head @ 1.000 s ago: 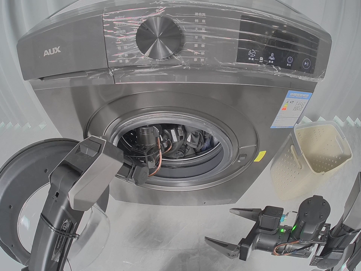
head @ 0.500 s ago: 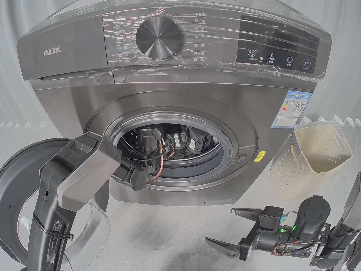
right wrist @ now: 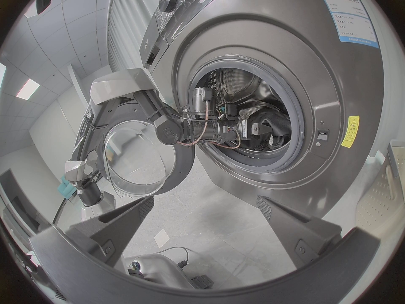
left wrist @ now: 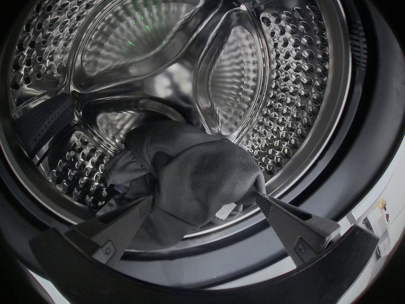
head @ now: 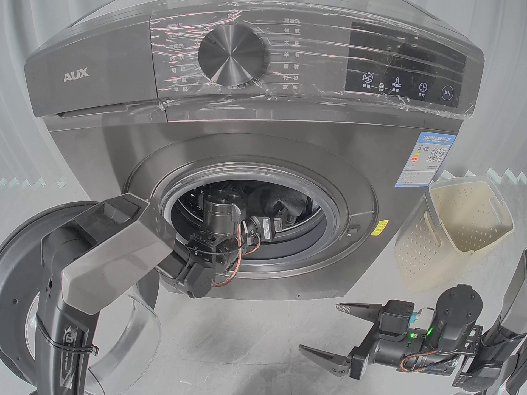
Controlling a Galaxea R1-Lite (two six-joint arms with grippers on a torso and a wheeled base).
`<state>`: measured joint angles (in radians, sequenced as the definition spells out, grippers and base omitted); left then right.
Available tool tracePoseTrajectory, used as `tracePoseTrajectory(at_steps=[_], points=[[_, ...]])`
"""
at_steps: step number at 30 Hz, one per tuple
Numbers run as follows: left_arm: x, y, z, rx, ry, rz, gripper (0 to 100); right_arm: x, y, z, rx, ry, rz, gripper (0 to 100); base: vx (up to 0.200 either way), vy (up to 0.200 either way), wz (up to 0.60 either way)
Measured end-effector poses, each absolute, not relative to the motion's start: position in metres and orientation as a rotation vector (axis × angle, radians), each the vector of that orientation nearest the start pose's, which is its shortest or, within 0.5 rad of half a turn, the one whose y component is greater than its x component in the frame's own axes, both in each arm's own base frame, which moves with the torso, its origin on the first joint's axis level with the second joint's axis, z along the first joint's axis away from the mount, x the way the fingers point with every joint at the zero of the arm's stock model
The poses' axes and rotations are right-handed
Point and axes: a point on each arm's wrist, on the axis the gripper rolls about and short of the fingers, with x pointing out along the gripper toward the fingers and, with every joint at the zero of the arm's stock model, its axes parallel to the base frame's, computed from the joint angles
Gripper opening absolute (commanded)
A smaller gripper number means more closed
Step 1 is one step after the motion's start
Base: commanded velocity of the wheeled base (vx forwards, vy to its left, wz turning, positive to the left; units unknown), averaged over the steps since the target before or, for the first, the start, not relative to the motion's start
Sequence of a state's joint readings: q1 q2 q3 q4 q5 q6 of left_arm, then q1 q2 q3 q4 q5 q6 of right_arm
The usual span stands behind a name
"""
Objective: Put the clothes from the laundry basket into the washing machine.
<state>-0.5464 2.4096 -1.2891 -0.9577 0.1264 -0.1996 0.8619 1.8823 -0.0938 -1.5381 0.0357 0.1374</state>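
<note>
Nearest the robot, the right tool (head: 318, 328) hangs low over the floor in front of the machine, its two fingers spread apart and carrying nothing. Beyond it, on the robot's right, one cream perforated plastic laundry basket (head: 428, 248) leans beside the machine with its opening turned toward the robot; the part of its inside that shows is bare wall.

On the left, the round glass-centred door (head: 33, 259) of the one grey front-loading washing machine (head: 274, 133) stands swung wide open. The left tool (left wrist: 201, 201) sits at the mouth of the opening, fingers splayed wide and released, pinching nothing.

Just past its fingertips lies the dark grey bundle of soft cloth (left wrist: 198, 178), resting low at the front of the perforated steel drum (left wrist: 295, 64), close to the door rim. A paler grey fold pokes out at one side, so it cannot be told whether this is one garment or two.

The cloth looks light, limp and not fragile. It would likely sag and trail from any grasp and could catch on the door seal. A raised, bunched fold at the top of the heap seems the best place to pinch, should it need pushing deeper.

Count: two tools, one basket, one machine, one cloth bundle.
</note>
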Motion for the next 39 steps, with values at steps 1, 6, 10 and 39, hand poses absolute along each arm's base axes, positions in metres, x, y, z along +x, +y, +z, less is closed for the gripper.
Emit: tracePoseTrajectory(at_steps=[1, 6, 10, 39], points=[[0.398, -0.241, 0.06, -0.138, 0.199, -0.407, 100, 0.148, 0.173, 0.073, 0.026, 0.298, 0.873, 100, 0.0, 0.0, 0.0], [0.385, -0.242, 0.061, -0.127, 0.211, -0.425, 100, 0.148, 0.173, 0.073, 0.03, 0.3, 0.872, 100, 0.0, 0.0, 0.0], [0.371, -0.24, 0.059, -0.118, 0.23, -0.435, 100, 0.148, 0.173, 0.073, 0.031, 0.3, 0.872, 100, 0.0, 0.0, 0.0], [0.186, -0.19, 0.088, -0.114, 0.181, -0.675, 100, 0.139, 0.156, 0.099, 0.066, 0.195, 0.83, 100, 0.0, 0.0, 0.0]])
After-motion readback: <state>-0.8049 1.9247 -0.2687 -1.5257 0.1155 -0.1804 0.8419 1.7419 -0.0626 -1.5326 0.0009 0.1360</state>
